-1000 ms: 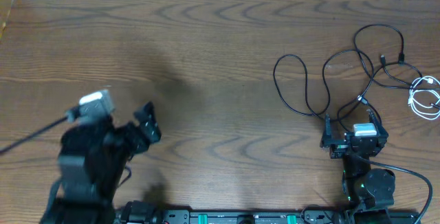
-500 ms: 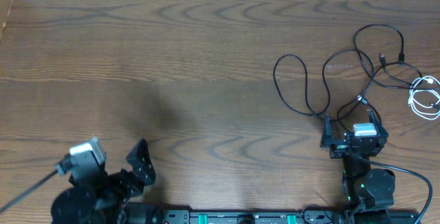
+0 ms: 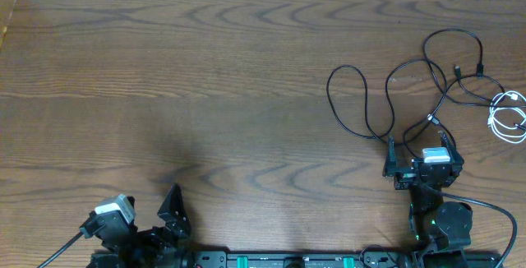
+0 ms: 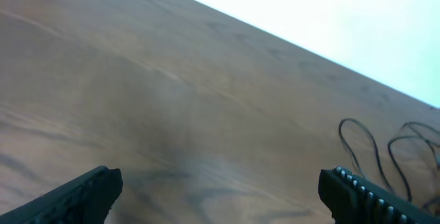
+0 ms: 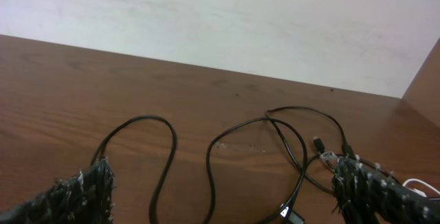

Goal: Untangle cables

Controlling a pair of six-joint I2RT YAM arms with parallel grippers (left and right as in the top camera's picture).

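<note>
Several black cables (image 3: pixel 427 79) lie in loose crossing loops on the wooden table at the right. A shorter white cable (image 3: pixel 509 116) is coiled at the far right edge. My right gripper (image 3: pixel 417 150) is open just in front of the tangle. In the right wrist view its fingers stand wide apart (image 5: pixel 223 193), with black cable loops (image 5: pixel 210 162) and a small plug (image 5: pixel 294 215) on the table between and beyond them. My left gripper (image 3: pixel 168 212) is open and empty at the front left edge, far from the cables. The left wrist view (image 4: pixel 220 189) shows bare table and distant black loops (image 4: pixel 359 145).
Thick black wires (image 3: pixel 485 206) run from the right arm's base at the front right. A bar with green lights (image 3: pixel 288 260) lines the front edge. A pale wall (image 5: pixel 206 18) borders the table's far side.
My left arm has pulled back toward the front edge of the table, with its gripper still open. The right arm and the cables have not moved.
</note>
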